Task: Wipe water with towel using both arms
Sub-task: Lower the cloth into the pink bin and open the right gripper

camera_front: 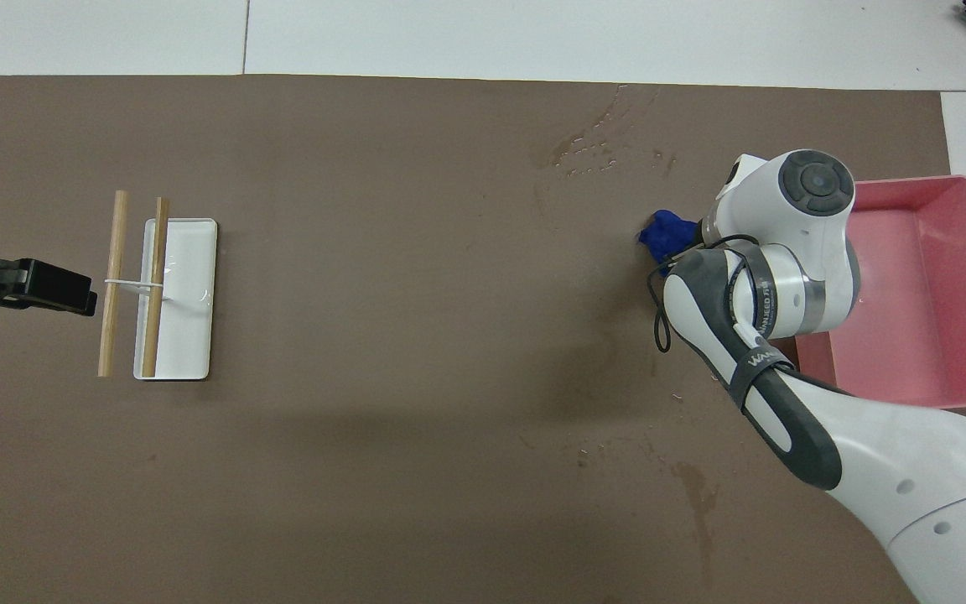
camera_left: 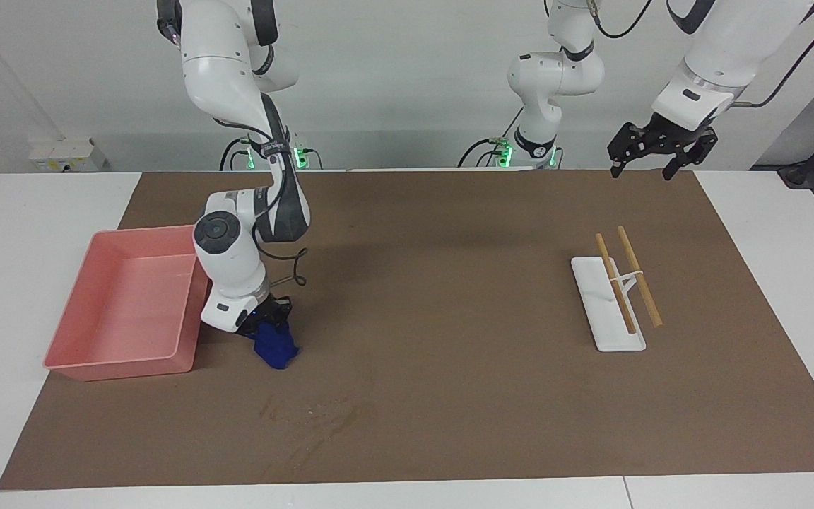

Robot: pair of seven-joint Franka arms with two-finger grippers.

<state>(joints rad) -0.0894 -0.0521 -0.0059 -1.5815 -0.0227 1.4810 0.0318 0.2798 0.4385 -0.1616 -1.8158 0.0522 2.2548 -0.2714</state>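
Two right fingers (camera_left: 270, 326) pinched on the towel (camera_left: 275, 349) beside the tray (camera_left: 68, 331); left fingers (camera_left: 617, 167) spread.

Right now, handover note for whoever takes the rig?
Right gripper: shut on the towel, low over the mat beside the pink tray.
Left gripper: open, waiting raised at its own end, near the white stand with two wooden bars.
Water: farther from the robots than the towel, not wiped yet.
Left: bring towel to water, wipe.
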